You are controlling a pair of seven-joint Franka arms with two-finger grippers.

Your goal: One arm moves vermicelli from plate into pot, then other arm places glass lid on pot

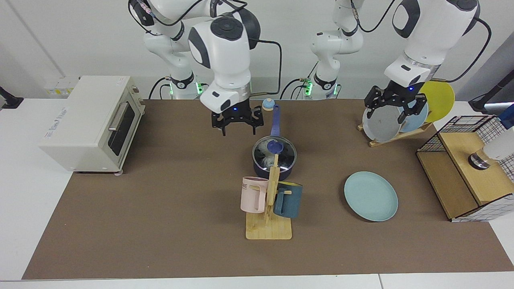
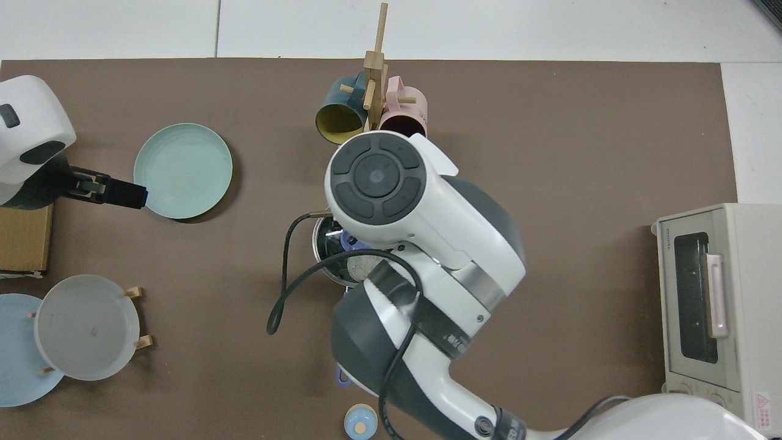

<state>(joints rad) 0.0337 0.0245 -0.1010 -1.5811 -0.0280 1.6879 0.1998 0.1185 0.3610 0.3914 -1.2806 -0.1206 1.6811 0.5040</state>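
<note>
Lid (image 1: 274, 154) sits on the pot (image 1: 274, 161) at centre frame in the facing view, white vermicelli (image 1: 263, 149) showing through the glass, the pot's blue handle (image 1: 275, 120) pointing up the frame. The right claw (image 1: 237, 123) hangs above the bench (image 1: 160, 208) just upper left of the pot, fingers spread wide and holding nothing. From above, that arm's wrist covers most of the pot (image 2: 322, 253); only a sliver of rim and the lid's (image 2: 342, 244) blue knob peek out at its left, and the claw itself is hidden there. The left claw (image 1: 395, 105), at upper right in the facing view, waits with fingers wide in front of the racked plates (image 1: 381, 124); the top view shows it (image 2: 116, 193) at the left edge, beside the teal plate (image 2: 183, 170). That plate (image 1: 370, 196) lies bare at right of centre. Both views show the mug rack (image 1: 270, 200) standing in front of the pot.
</note>
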